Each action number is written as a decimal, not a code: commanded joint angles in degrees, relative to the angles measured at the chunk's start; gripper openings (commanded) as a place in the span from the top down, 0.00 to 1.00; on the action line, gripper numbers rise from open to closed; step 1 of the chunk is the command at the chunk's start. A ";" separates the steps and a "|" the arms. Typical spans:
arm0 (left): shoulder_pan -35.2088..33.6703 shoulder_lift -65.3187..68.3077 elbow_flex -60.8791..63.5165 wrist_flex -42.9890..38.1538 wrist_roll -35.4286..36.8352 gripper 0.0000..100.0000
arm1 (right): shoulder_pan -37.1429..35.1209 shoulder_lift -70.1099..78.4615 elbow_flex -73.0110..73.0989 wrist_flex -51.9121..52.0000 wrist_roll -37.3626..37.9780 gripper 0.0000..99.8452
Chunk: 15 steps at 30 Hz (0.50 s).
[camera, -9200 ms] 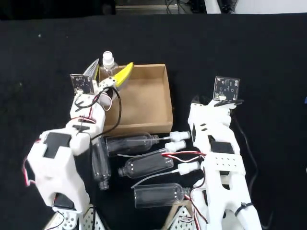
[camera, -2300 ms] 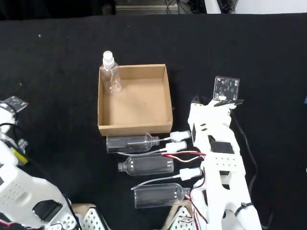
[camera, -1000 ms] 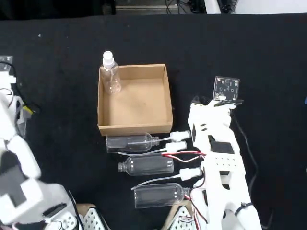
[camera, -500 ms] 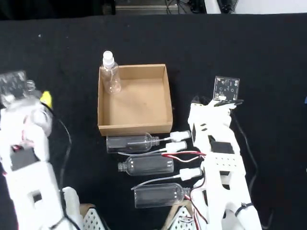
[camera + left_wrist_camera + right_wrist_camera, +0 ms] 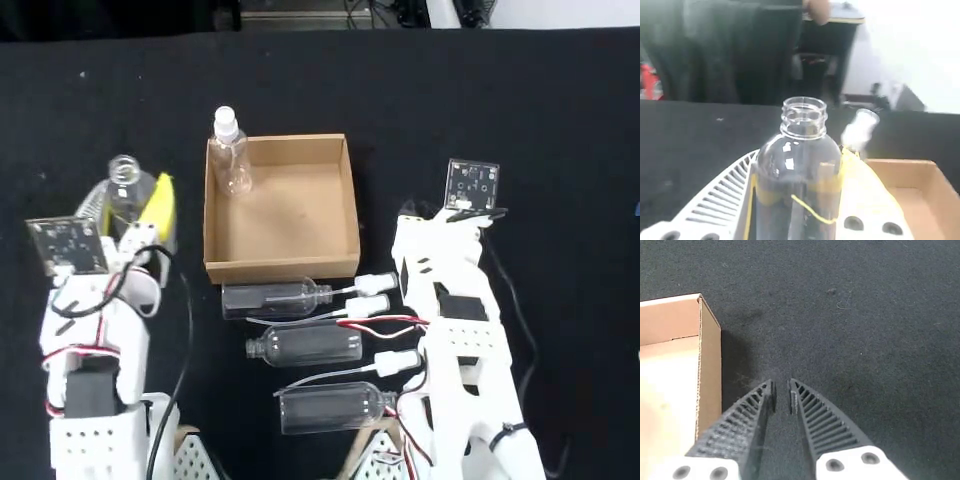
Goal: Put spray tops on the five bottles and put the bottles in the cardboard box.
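My left gripper (image 5: 130, 192) is shut on a clear, uncapped bottle (image 5: 124, 184) and holds it upright just left of the cardboard box (image 5: 282, 268). In the left wrist view the bottle (image 5: 799, 175) stands between the white and yellow fingers (image 5: 865, 195). A bottle with a white spray top (image 5: 229, 152) stands in the box's far left corner. Three uncapped bottles (image 5: 305, 345) lie in front of the box, with loose spray tops (image 5: 372, 294) beside their necks. My right gripper (image 5: 781, 389) is shut and empty, low over the black cloth right of the box (image 5: 670, 370).
The right arm (image 5: 450, 310) lies along the table's right side, close to the lying bottles and spray tops. Black cloth covers the table. Open cloth lies behind the box and at the far right.
The left arm has swung in from the table's far left edge toward the box, carrying the uncapped bottle upright. The right arm has not moved.
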 commanded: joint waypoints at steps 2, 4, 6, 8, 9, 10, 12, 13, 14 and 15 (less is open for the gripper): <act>6.55 -3.34 4.79 -9.32 0.97 0.97 | 1.32 -1.89 -0.57 -1.85 0.18 0.96; 8.22 -3.87 9.19 -16.53 0.97 0.97 | 1.32 -1.89 -0.48 -1.76 0.18 0.96; 9.80 -4.57 14.02 -23.38 0.70 0.97 | 1.41 -1.98 -0.48 -1.76 0.18 0.96; 10.68 -5.71 17.98 -28.66 0.62 0.97 | 1.41 -1.98 -0.48 -1.76 0.18 0.96; 10.59 -6.59 19.38 -30.24 0.62 0.97 | 1.41 -1.98 -0.57 -1.76 0.18 0.96; 10.33 -7.56 20.44 -30.95 0.62 0.97 | 1.41 -1.98 -0.57 -1.76 0.18 0.96; 10.33 -9.76 22.55 -30.95 0.62 0.97 | 1.41 -1.98 -0.66 -1.76 0.09 0.96; 10.33 -10.99 23.78 -30.95 0.62 0.97 | 1.41 -1.98 -0.66 -1.76 0.09 0.96; 10.33 -11.60 24.31 -30.42 0.62 0.97 | 1.41 -1.98 -0.66 -1.67 0.09 0.96; 10.33 -12.48 24.04 -28.84 0.62 0.97 | 1.41 -1.98 -0.66 -1.67 0.09 0.96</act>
